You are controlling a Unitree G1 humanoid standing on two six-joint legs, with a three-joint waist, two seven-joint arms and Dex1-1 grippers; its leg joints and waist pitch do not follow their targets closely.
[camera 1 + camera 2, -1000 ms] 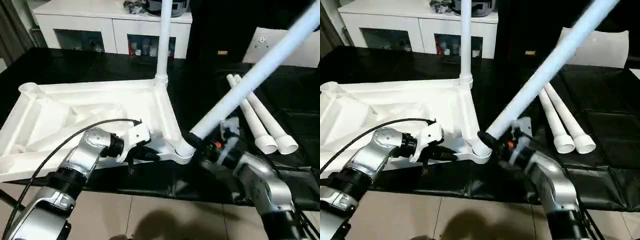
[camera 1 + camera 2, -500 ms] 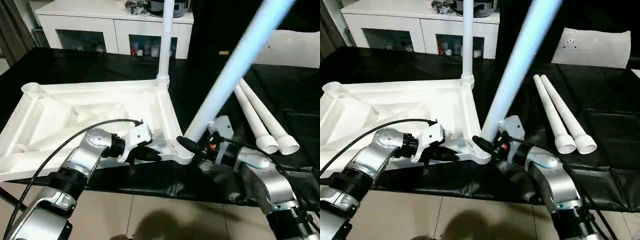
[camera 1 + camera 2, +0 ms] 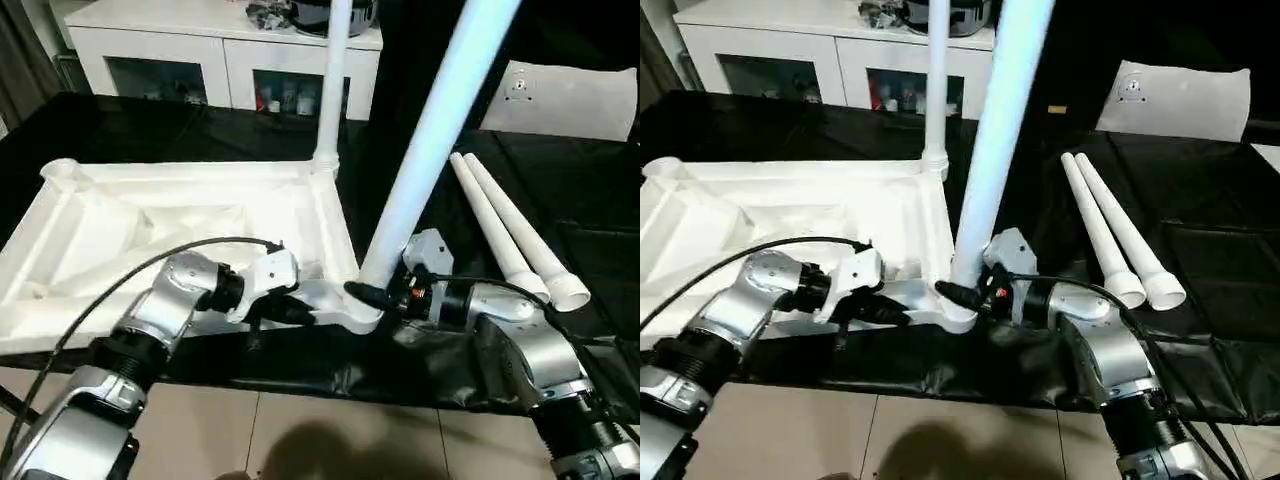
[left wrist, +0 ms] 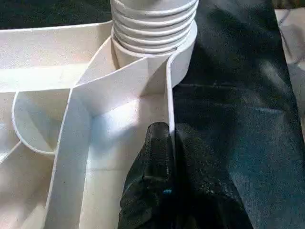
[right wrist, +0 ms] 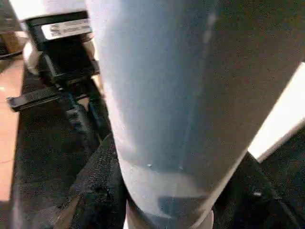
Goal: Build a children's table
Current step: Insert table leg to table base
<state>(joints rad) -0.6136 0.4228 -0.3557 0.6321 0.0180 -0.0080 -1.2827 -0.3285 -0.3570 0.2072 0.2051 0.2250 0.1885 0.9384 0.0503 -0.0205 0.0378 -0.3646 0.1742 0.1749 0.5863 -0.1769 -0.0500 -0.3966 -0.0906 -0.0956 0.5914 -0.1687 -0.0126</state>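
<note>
Left eye view: our left gripper (image 3: 300,313) pinches the white ribbed plastic tabletop (image 3: 180,235) rim, steadying it; our right gripper (image 3: 372,296), at 3 o'clock, clamps a long white tapered leg (image 3: 425,150) over its corner socket (image 3: 362,312).

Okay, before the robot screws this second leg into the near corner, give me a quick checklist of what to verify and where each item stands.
1. Right gripper shut on the held leg near its base: ok.
2. Left gripper pinching the tabletop rim beside the near corner socket: ok.
3. Held leg upright over the socket: not ok, it leans.
4. Threads engaged: cannot tell.
5. Far corner leg standing upright: ok.
6. Two spare legs lying side by side on the black cloth: ok.
</note>
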